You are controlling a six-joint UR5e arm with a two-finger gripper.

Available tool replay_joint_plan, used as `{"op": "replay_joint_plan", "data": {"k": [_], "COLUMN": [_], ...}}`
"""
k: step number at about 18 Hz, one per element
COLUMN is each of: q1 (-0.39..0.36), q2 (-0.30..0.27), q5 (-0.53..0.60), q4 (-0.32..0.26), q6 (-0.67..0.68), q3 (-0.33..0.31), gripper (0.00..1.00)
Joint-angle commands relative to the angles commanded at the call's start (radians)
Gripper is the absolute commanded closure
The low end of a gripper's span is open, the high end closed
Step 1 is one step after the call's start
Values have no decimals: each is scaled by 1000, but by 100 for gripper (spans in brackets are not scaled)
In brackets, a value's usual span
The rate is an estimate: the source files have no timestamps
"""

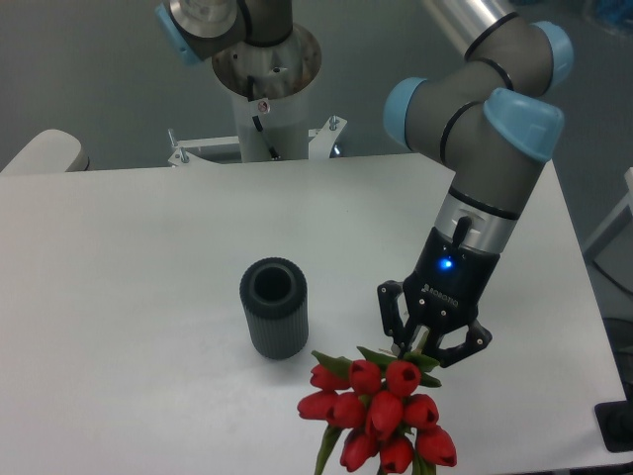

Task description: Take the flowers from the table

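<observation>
The flowers (381, 411), a bunch of red tulips with closed buds and green leaves, are over the front right of the white table (129, 297), close to its front edge. A green stem or leaf (326, 447) hangs down at the bunch's left. My gripper (415, 348) reaches down onto the bunch from behind. Its fingers are closed in on the green stems just behind the buds, and the fingertips are partly hidden by leaves. The bunch is lifted off the table.
A dark grey ribbed cylinder vase (274, 307) stands upright with its mouth open, to the left of the gripper and just behind the bunch. The robot's base column (265, 89) stands at the table's back edge. The table's front and right edges are near the flowers.
</observation>
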State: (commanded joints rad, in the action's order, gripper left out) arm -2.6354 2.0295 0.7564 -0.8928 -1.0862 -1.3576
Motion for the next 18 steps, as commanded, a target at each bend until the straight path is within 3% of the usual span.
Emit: {"op": "replay_joint_plan", "data": {"k": [5, 18], "q1": [0, 25], "q2": [0, -14], "q5": [-86, -88], "q4": [9, 9], "q6": [-1, 14], "q3": [-3, -6], "gripper": [76, 76]}}
